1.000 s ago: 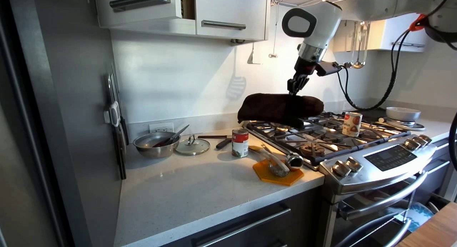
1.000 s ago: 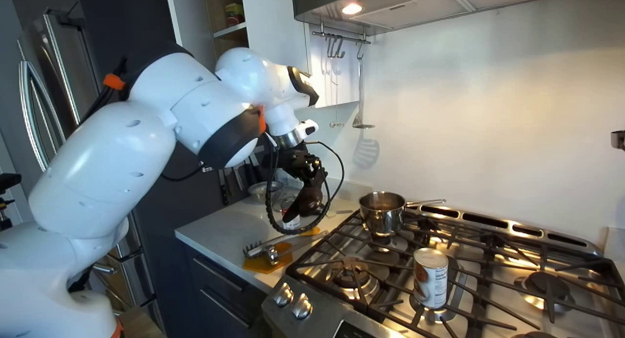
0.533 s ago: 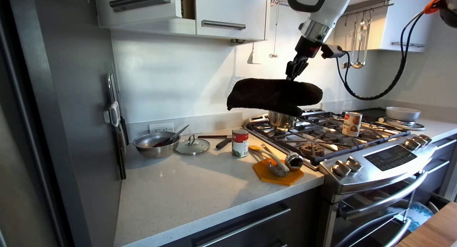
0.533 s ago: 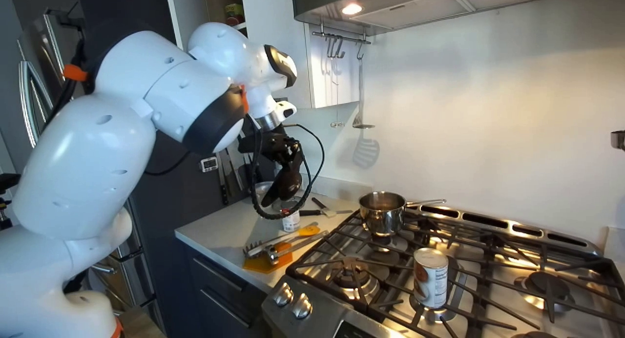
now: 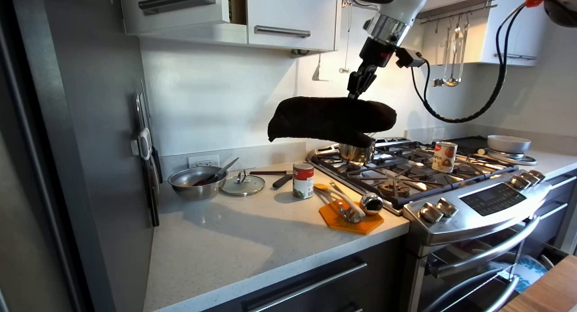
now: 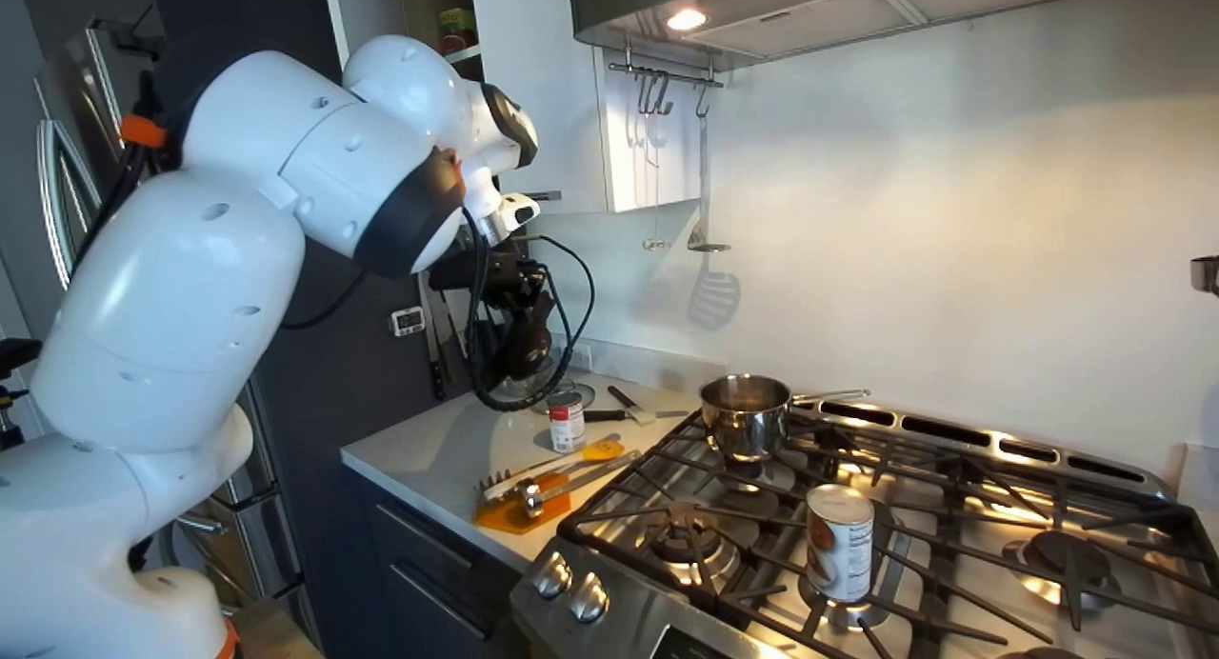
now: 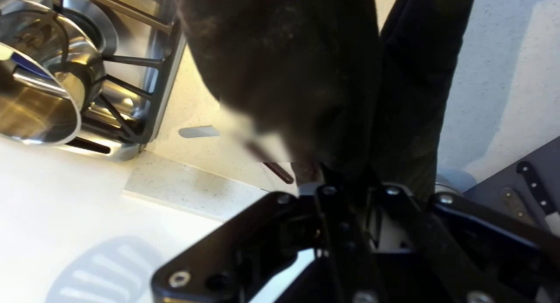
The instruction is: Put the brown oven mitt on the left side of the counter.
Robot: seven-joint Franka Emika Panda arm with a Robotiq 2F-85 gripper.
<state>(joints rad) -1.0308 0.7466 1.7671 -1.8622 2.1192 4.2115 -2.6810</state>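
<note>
The brown oven mitt hangs in the air, almost black, with its long side roughly level and its thumb lobe below. My gripper is shut on its upper edge. The mitt is above the back of the pale counter, with its right end in front of the stove. In an exterior view the mitt is partly behind the arm's cable, under the gripper. In the wrist view the mitt fills the upper middle and hides the fingertips. The counter shows beside it.
A metal bowl, a glass lid and a can stand at the counter's back. An orange trivet with utensils lies near the stove. A pot and another can stand on it. Cabinets hang above.
The mitt, held in my gripper, has risen and moved away from the stove, leftward in both exterior views. The pot behind it has come into sight. The mitt's shadow has shifted left across the counter.
</note>
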